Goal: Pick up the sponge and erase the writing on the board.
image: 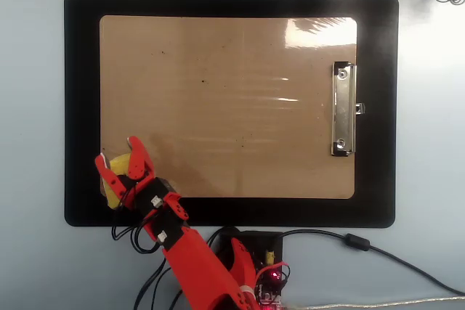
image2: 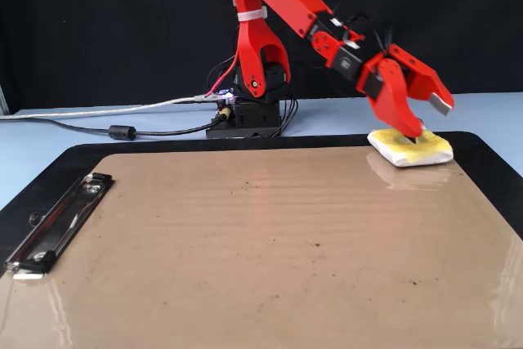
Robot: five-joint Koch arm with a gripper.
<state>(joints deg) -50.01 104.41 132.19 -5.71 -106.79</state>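
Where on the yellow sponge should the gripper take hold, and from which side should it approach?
Come from above. The sponge lies flat at the board's corner, partly over the black mat, and the black knob on its top offers grip. The open gripper should probably straddle the knob, pinching two opposite sides.
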